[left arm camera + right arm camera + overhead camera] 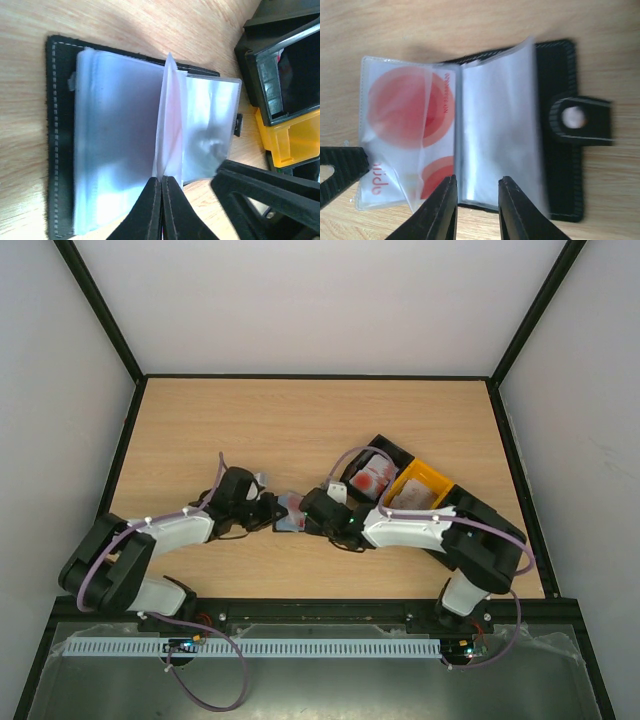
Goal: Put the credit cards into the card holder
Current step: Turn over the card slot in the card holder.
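The black card holder (291, 512) lies open on the table between my two grippers, its clear sleeves fanned out. In the left wrist view my left gripper (162, 178) is shut on the near edge of one upright sleeve (170, 120), which looks pale pink. A red-and-white credit card (407, 115) sits inside a sleeve on the left of the holder (560, 165). The clasp tab (580, 120) sticks out to the right. My right gripper (478, 181) is open at the holder's near edge, with nothing between its fingers.
Joined black (372, 475) and yellow (420, 485) open bins stand just behind the right arm, and the black one holds more red-and-white cards. In the left wrist view those bins (285, 75) are close on the right. A finger of the right gripper (260, 192) is beside the holder.
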Controlling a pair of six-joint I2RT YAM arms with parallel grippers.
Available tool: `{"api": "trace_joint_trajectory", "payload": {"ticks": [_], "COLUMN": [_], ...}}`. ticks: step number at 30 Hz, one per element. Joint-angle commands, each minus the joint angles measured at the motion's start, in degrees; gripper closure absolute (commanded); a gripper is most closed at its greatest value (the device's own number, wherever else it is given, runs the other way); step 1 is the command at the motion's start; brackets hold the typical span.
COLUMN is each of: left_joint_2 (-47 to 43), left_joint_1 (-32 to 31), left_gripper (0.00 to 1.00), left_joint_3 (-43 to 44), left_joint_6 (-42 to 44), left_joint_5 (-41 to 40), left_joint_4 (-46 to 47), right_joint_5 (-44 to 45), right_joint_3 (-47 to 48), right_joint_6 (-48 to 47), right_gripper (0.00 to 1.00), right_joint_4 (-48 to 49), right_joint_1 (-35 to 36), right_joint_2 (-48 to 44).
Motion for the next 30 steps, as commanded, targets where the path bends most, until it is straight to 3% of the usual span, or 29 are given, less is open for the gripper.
{"api": "trace_joint_trajectory", "payload": {"ticks": [1,9,16,30], "left_joint_2": [-1.93,-1.62,1.22,6.43], "left_joint_1": [-0.27,-0.91,-3.77,-9.59], "left_gripper": [0.97,0.97,0.73,0.64], "left_joint_3": [4.34,7.9,9.51,14.44], "left_joint_6": [6.96,9.56,8.7,6.35], "left_joint_5": [-3.48,-6.26,-2.71,-3.87], "left_joint_4": [-11.15,-17.11,-14.85,-10.06], "right_joint_5": [9.86,13.47,12.41,9.48], "right_joint_3": [-0.4,-3.05,-4.6,-9.75], "right_joint_6": [-0.06,-0.41,-2.41,-3.82], "right_gripper": [0.77,0.76,0.76,0.76], "right_joint_4": [-8.14,-9.14,-8.53,-5.78], "right_joint_1": [-0.39,-1.82,-3.43,-5.26], "right_joint_2": [-5.23,-10.77,-13.87,-18.95]}}
